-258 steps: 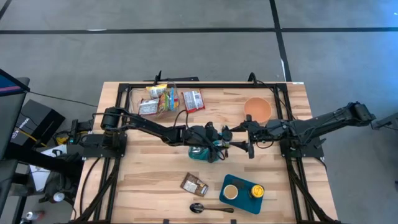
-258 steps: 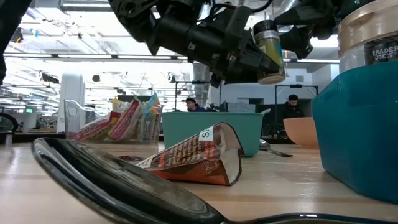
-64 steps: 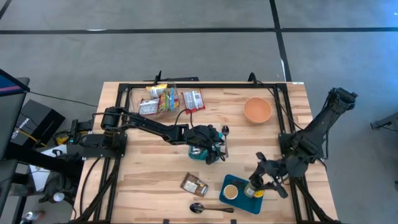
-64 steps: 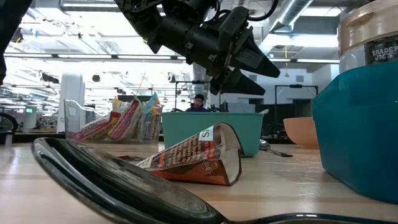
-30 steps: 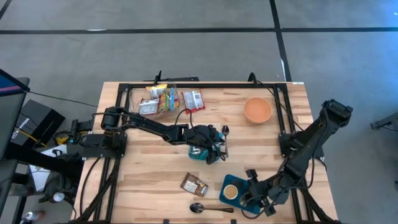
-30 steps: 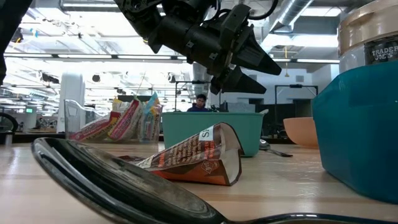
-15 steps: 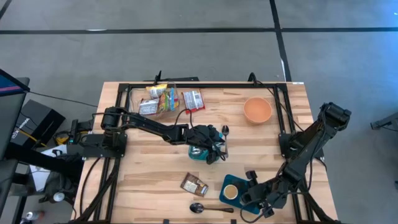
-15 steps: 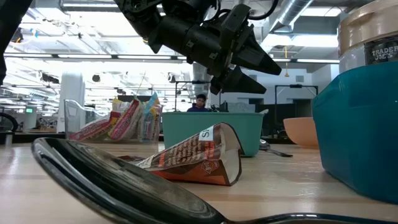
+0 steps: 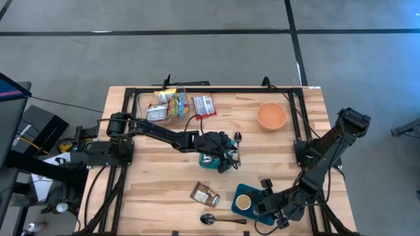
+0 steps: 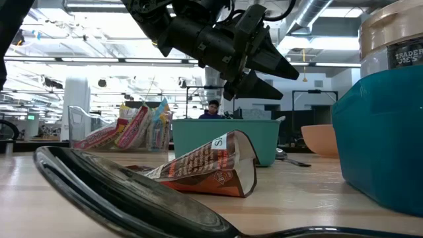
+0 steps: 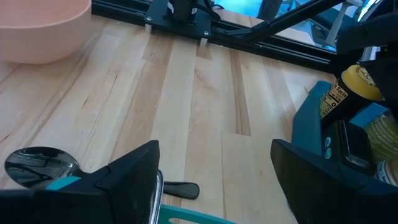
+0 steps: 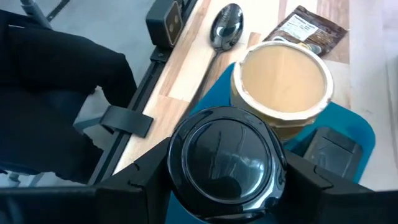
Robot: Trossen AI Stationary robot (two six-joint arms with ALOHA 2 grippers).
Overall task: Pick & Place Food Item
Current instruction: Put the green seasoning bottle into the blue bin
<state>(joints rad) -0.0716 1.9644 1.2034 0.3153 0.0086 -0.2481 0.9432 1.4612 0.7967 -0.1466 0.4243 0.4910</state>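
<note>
The wooden surface (image 9: 157, 183) fills the middle of the high view, with grey floor around it; the low view shows a bright hall behind. At lower right, the right tool (image 9: 268, 208) is clamped on a dark-capped bottle (image 12: 225, 160) over the blue tray (image 9: 251, 191), beside a tan-lidded cup (image 12: 283, 81). The left tool (image 9: 228, 157) hovers with fingers apart over a teal bin (image 9: 211, 161) at centre. A brown packet (image 9: 205, 195), spoon (image 9: 210, 219), orange bowl (image 9: 272, 115) and snack packs (image 9: 169, 105) lie around.

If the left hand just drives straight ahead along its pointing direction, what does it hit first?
Judging by its wrist view, bare table first, then probably the blue tray with the jar the right hand holds. The left hand is open; depth is unclear.
</note>
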